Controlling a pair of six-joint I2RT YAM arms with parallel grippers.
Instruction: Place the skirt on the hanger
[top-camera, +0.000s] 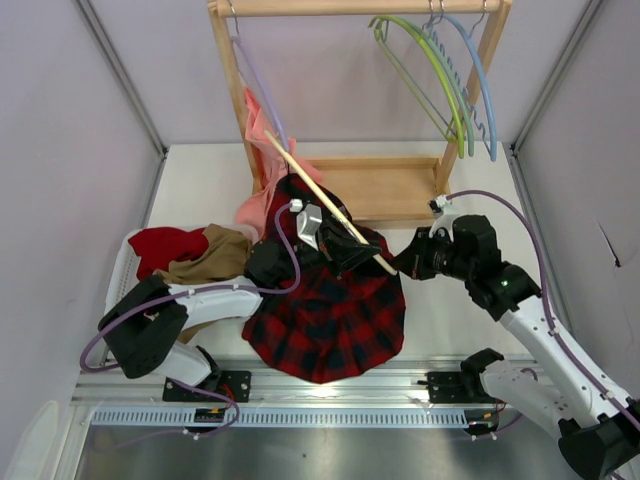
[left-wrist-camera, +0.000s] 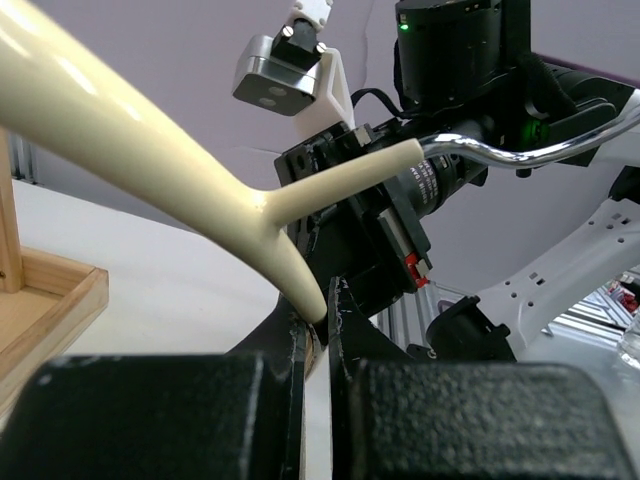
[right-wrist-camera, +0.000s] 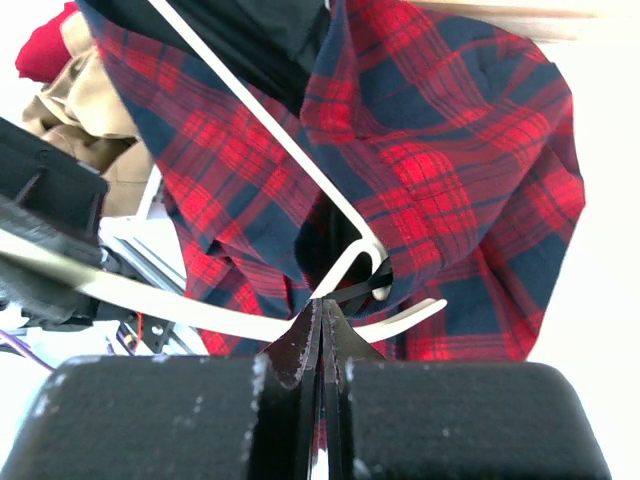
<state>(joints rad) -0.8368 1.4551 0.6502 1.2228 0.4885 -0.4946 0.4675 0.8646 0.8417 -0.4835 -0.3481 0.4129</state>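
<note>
The red and black plaid skirt lies spread on the table between the arms and fills the right wrist view. The cream hanger slants from the rack down over the skirt's top edge. My left gripper is shut on the hanger's lower arm, which enters its tips; the metal hook points toward the right arm. My right gripper is shut on a thin black loop of the skirt that runs to a notch of the hanger.
A wooden rack stands at the back with green and blue hangers and a lilac hanger carrying a salmon garment. A tan cloth and a red cloth lie at the left.
</note>
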